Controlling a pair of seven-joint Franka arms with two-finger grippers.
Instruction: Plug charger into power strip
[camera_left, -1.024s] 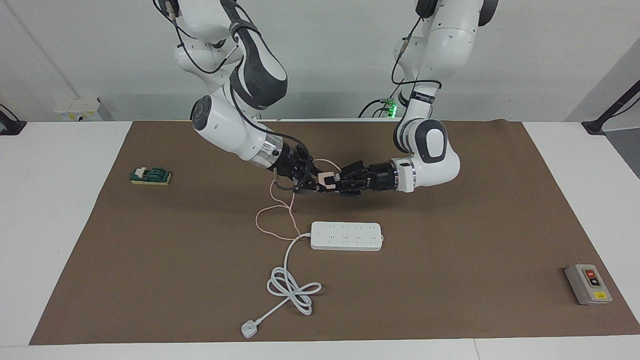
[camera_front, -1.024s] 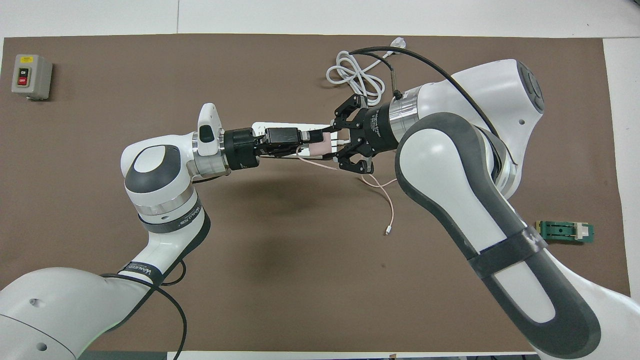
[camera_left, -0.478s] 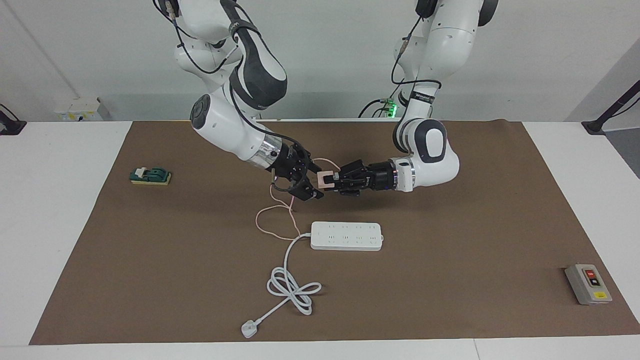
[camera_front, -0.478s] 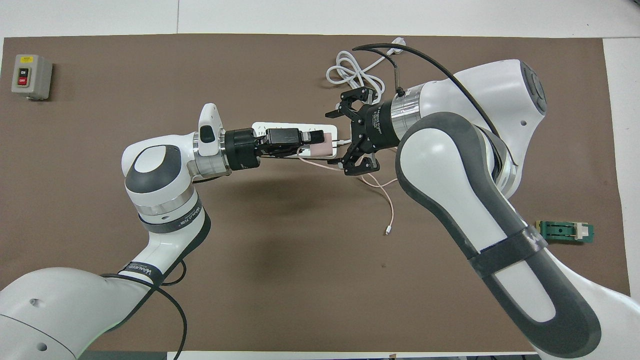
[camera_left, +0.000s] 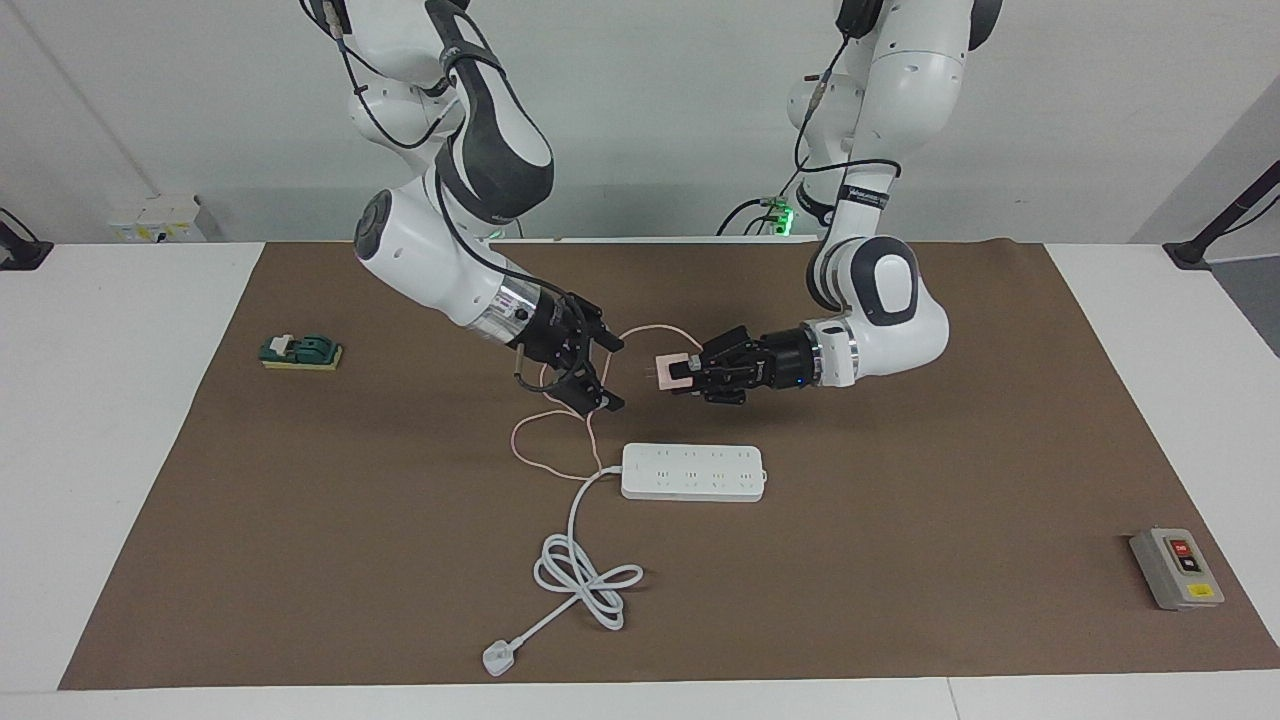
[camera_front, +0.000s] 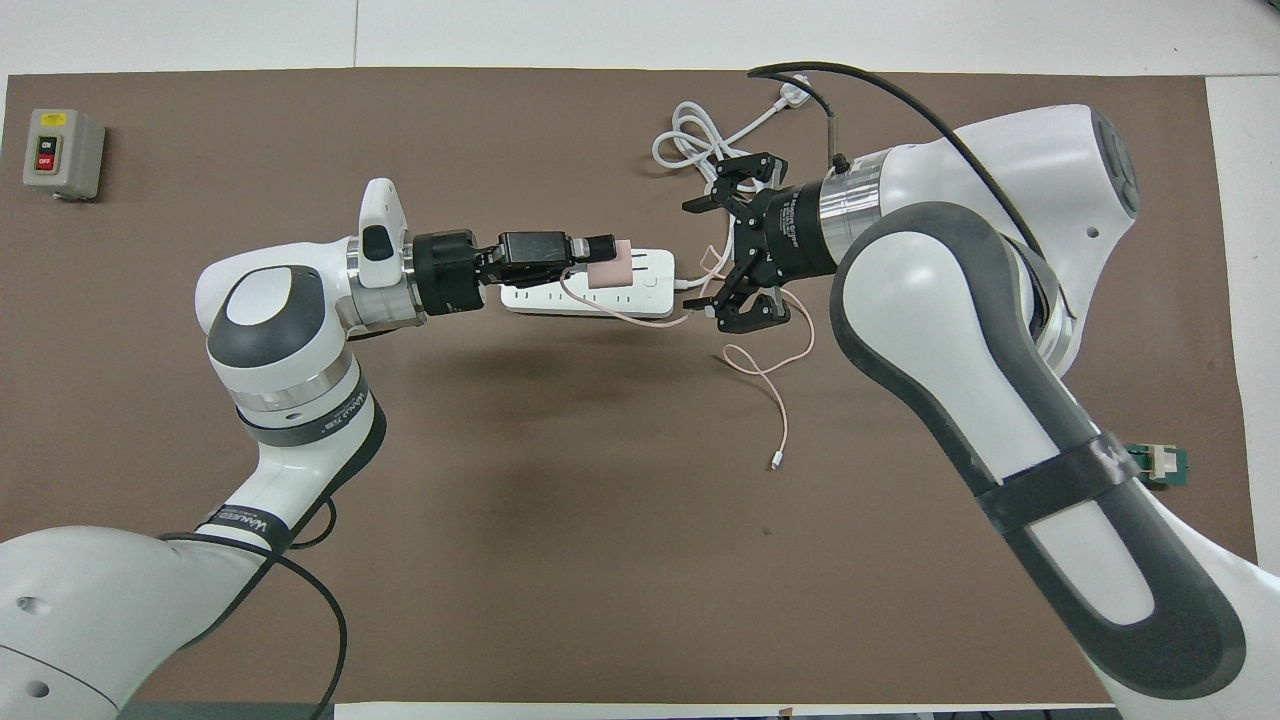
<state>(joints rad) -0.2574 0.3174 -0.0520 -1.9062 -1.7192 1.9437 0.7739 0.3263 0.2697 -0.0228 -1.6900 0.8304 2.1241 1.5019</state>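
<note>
The charger (camera_left: 673, 369), a pale pink cube, is up in the air, clamped at one end by the left gripper (camera_left: 686, 371), with its prongs pointing toward the right arm. In the facing view it hangs clear above the brown mat, nearer the robots than the power strip (camera_left: 693, 472); from overhead it covers part of the power strip (camera_front: 640, 283), so only the facing view shows that the two are apart. Its thin pink cable (camera_left: 548, 430) droops from the cube in loops onto the mat; the overhead view alone shows the cable's free end (camera_front: 776, 463) lying on the mat.

The right gripper (camera_left: 606, 371) is just beside the charger, its fingers spread wide and holding nothing, with the cable passing near it. The power strip lies flat near the middle of the table, its thick white cord (camera_left: 583, 570) knotted and ending in a white plug (camera_left: 496, 658) at the mat's edge farthest from the robots.

A grey button box (camera_left: 1176, 568) sits toward the left arm's end, a green block (camera_left: 300, 351) toward the right arm's end.
</note>
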